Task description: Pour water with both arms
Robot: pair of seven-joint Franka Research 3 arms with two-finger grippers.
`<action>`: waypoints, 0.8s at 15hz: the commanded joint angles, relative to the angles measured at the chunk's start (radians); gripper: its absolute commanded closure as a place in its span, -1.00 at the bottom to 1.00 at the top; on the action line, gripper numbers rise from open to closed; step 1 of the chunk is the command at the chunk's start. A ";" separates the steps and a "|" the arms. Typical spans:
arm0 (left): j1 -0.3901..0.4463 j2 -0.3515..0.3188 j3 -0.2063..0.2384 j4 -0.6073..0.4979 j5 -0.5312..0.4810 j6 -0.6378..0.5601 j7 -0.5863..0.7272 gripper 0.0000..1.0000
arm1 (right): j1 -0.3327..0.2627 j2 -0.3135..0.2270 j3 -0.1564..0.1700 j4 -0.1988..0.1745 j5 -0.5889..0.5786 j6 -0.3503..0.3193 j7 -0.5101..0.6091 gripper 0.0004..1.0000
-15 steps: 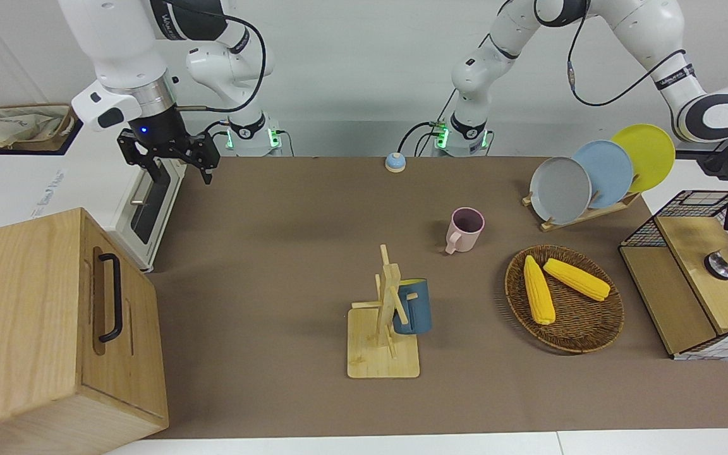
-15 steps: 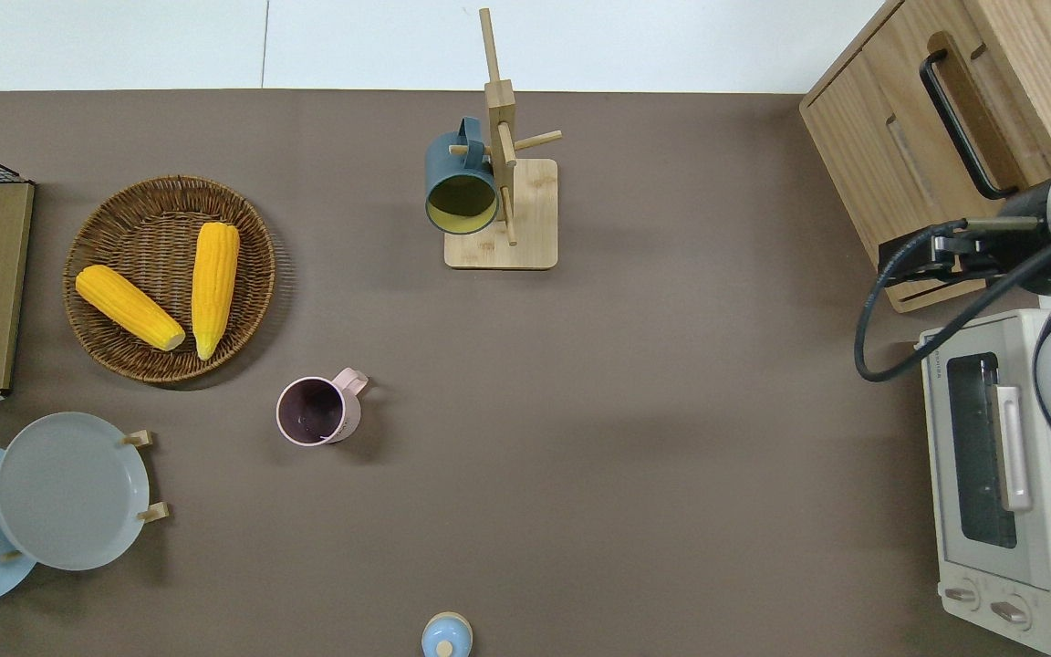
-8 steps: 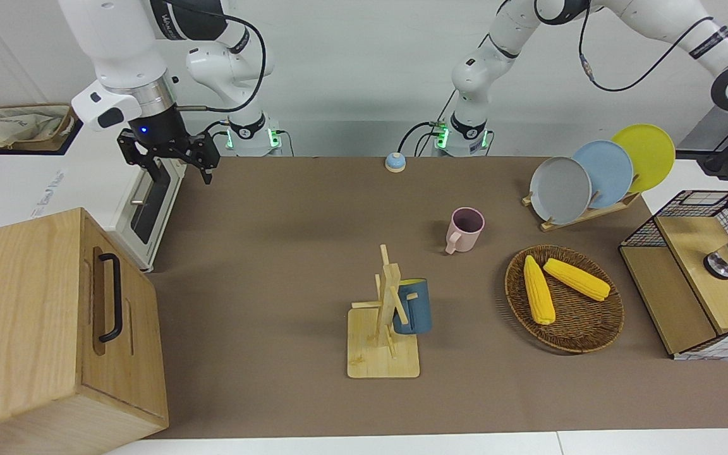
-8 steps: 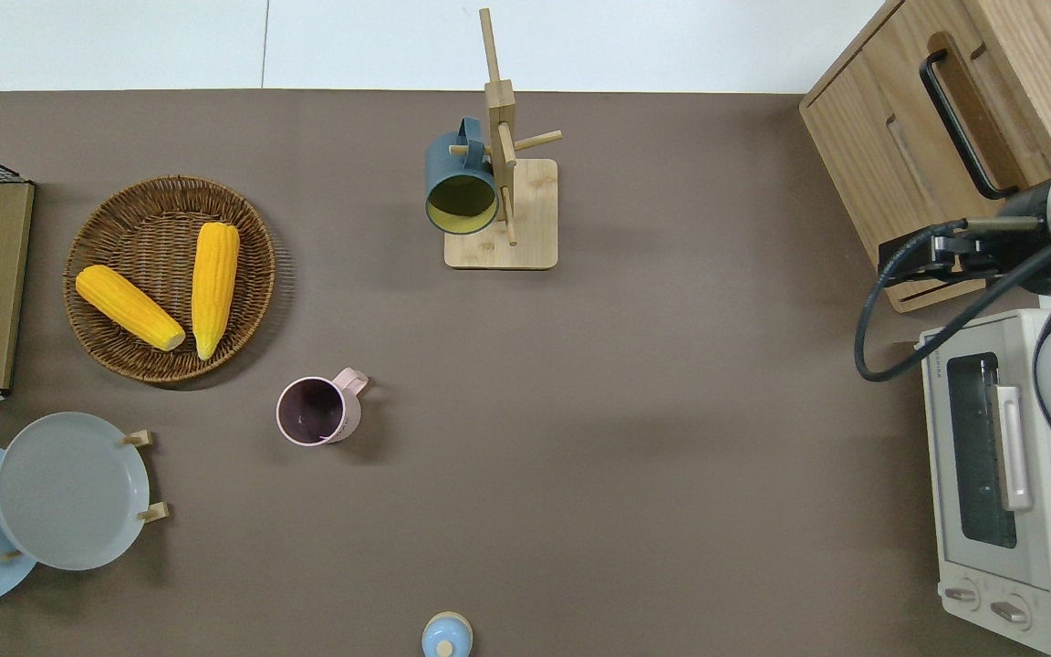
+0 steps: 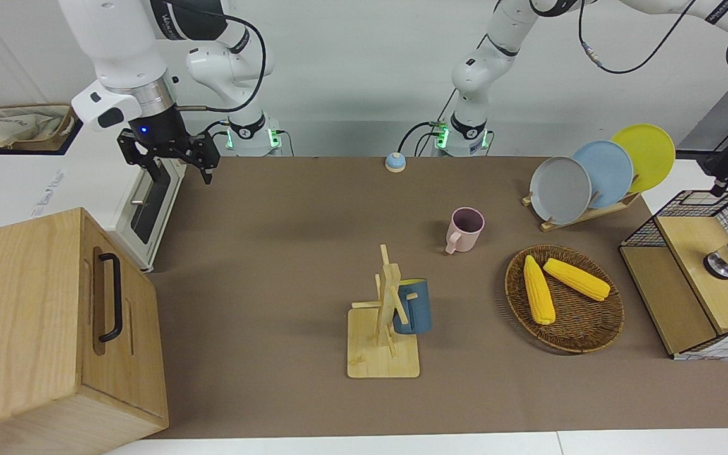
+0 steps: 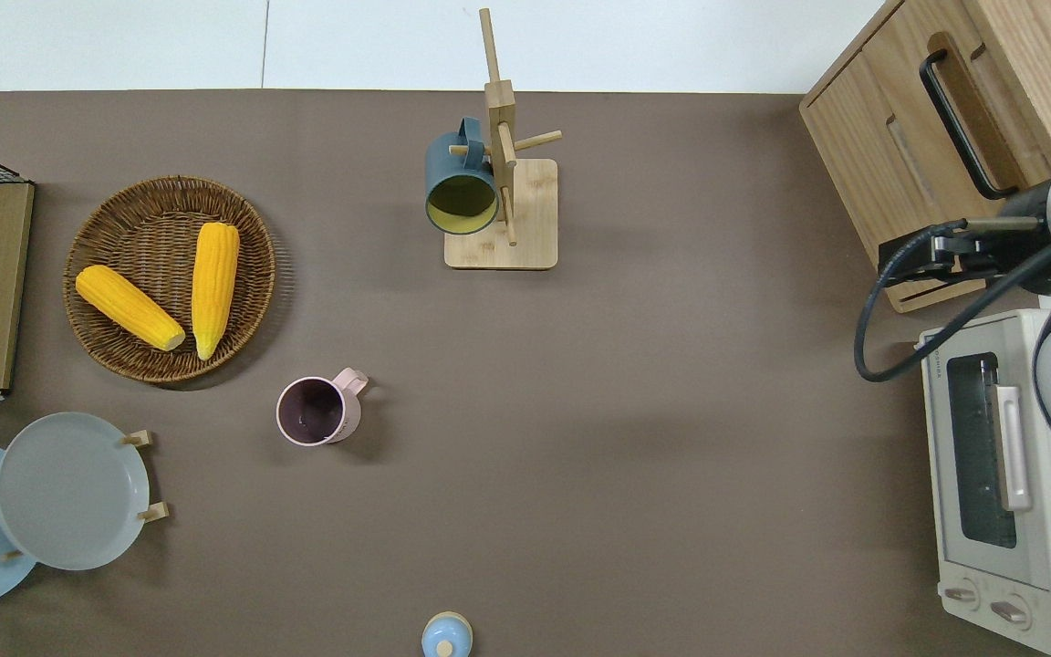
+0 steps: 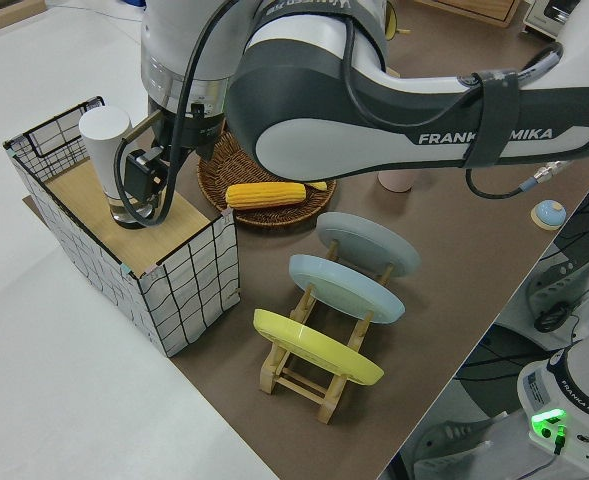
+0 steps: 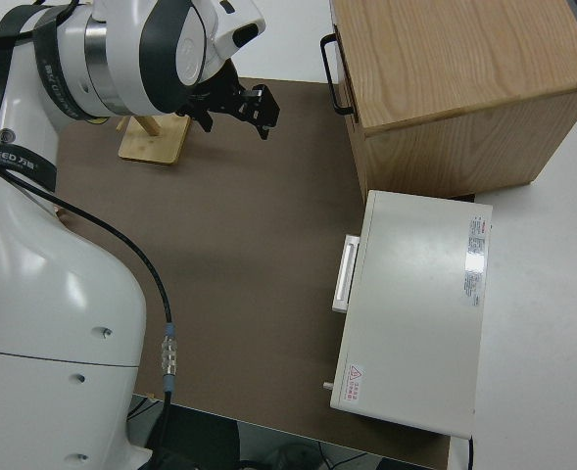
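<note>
Left gripper (image 7: 142, 190) is up at the left arm's end of the table (image 5: 275, 253), hanging right beside a white bottle (image 7: 105, 150). The bottle stands upright on the wooden lid (image 7: 74, 190) of a wire basket (image 7: 189, 290). The jaws are spread, but honestly can't tell whether they touch the bottle; the wrist and cables block that bit.

Right arm is parked. The right gripper (image 5: 174, 165) has its jaws spread wide with nothing between them.

The rest of the table:
- A pink mug (image 5: 465, 229) sits upright and empty-looking on the mat, nearer to the robots than the wicker tray (image 5: 582, 335).
- That tray has two corn cobs (image 5: 538, 291) lying in it.
- A blue mug (image 5: 413, 306) hangs on a wooden mug tree (image 5: 389, 284), farther from the robots than the pink mug.
- A plate rack (image 5: 550, 222) holds a grey, a blue and a yellow plate on edge, near the basket.
- A toaster oven (image 6: 982, 456) and a wooden cabinet (image 5: 42, 316) sit at the right arm's end.
</note>
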 commanded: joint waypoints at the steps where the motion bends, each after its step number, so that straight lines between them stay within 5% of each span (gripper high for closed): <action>1: -0.035 -0.084 -0.012 -0.081 0.029 -0.072 -0.062 -1.00 | -0.004 -0.006 0.001 0.001 0.018 -0.011 -0.011 -0.98; 7: -0.249 -0.264 -0.015 -0.276 0.047 -0.074 -0.283 -1.00 | -0.004 -0.006 -0.001 0.001 0.018 -0.011 -0.011 -0.98; 12: -0.452 -0.301 -0.015 -0.269 0.049 -0.140 -0.467 -1.00 | -0.004 -0.006 -0.001 0.001 0.018 -0.011 -0.011 -0.98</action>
